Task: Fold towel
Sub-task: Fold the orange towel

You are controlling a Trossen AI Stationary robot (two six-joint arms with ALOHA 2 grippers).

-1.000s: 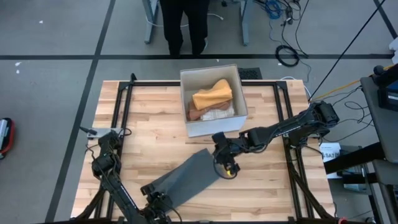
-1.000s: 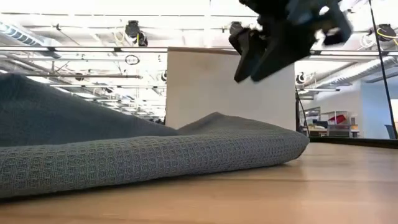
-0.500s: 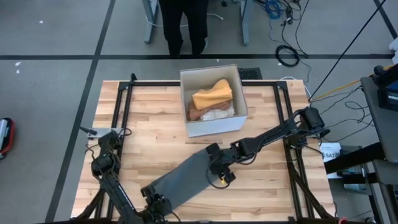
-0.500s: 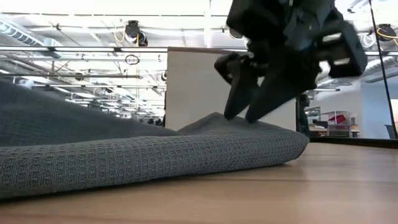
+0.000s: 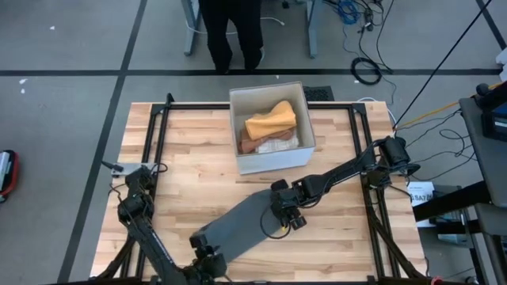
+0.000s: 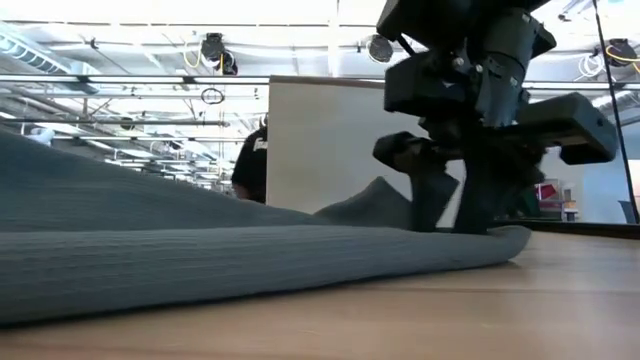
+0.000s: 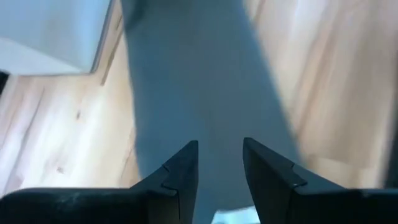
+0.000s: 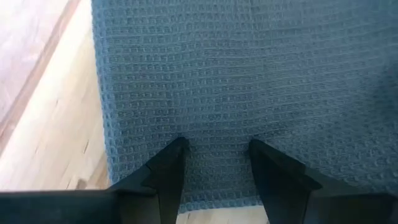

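Observation:
A grey waffle-weave towel (image 5: 238, 222), folded into a long strip, lies slantwise on the wooden table from near left to the middle. My right gripper (image 5: 281, 218) stands open on its far right end, fingers pointing down (image 6: 455, 215). My left gripper (image 5: 204, 252) is above the strip's near left end, part open. In the left wrist view the towel (image 7: 199, 93) runs away from between the fingers. In the low view the towel (image 6: 250, 250) rises toward the left. My left gripper is above the towel's near left end (image 7: 217, 186), with nothing between its two fingers, coming slanting down from the near side, along the strip. How many layers it has is hidden. That end lies on the table, below the gripper. My right gripper sets both fingertips (image 8: 177, 149), spread apart, down on the top of the towel, just inside its far right short edge (image 8: 186, 205). The fingers come steeply from above. The towel lies flat on the table under them, with a small hump (image 6: 385, 195) beside the fingers.
A white box (image 5: 269, 127) with orange and brown cloths stands at the table's far middle, just beyond the towel. Black frame rails (image 5: 154, 142) run along the table's sides. A person (image 5: 234, 24) stands beyond the far edge. Bare wood lies on the near right.
My right gripper has come down and toward the near left, onto the towel's far right end, where its fingertips now rest. My left gripper has risen a little without the near end. The rounded bulge at the towel's right end has flattened and the strip lies smoother.

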